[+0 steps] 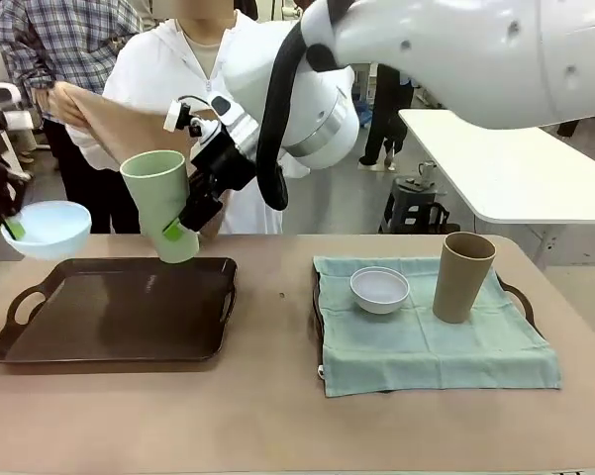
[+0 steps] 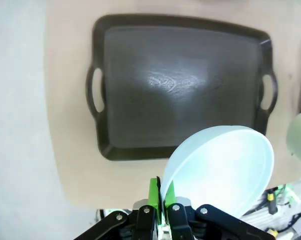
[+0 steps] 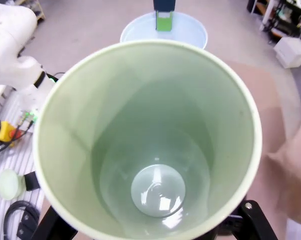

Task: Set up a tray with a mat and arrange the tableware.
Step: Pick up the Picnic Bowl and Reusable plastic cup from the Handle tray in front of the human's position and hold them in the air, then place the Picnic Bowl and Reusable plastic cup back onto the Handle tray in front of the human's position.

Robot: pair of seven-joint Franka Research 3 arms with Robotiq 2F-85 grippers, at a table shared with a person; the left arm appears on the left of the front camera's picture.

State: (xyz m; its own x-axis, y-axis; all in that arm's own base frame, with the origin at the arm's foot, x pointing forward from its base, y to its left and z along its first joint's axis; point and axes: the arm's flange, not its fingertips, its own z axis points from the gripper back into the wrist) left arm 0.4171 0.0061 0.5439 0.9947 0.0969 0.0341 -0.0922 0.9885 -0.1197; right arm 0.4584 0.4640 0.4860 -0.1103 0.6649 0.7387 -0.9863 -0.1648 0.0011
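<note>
My left fingers (image 2: 162, 200) are pressed together on the rim of the pale blue bowl (image 1: 48, 228), 1 green pad on each side of its wall, and the bowl hangs tilted from them in the air, by the near long edge of the dark tray (image 1: 119, 312) and above the table (image 1: 277, 416). From my left wrist the bowl (image 2: 220, 167) opens up and to the right of those fingers, and the bare tray (image 2: 180, 85) lies beyond it with a handle slot at each end. My right fingers (image 1: 183, 226) grip the light green tumbler (image 1: 161, 203) around its lower body, 1 green pad showing at its base; they stand fairly wide to span it. The tumbler is tilted, mouth up and toward my left side, and hangs over the far edge of the dark tray without touching it. From my right wrist I look straight down into the tumbler (image 3: 150, 145), its round bottom just ahead of my fingers, and past its rim sits the pale blue bowl with a green pad of my left fingers clamped on its edge. Well off to the right of my right fingers, a second tray carries a pale green mat (image 1: 436, 336), and on the mat stand the greyish white bowl (image 1: 379, 289) and the tan brown tumbler (image 1: 463, 277), upright and near each other but apart. A person in white (image 1: 168, 69) stands at the far side of the table behind the green tumbler.
</note>
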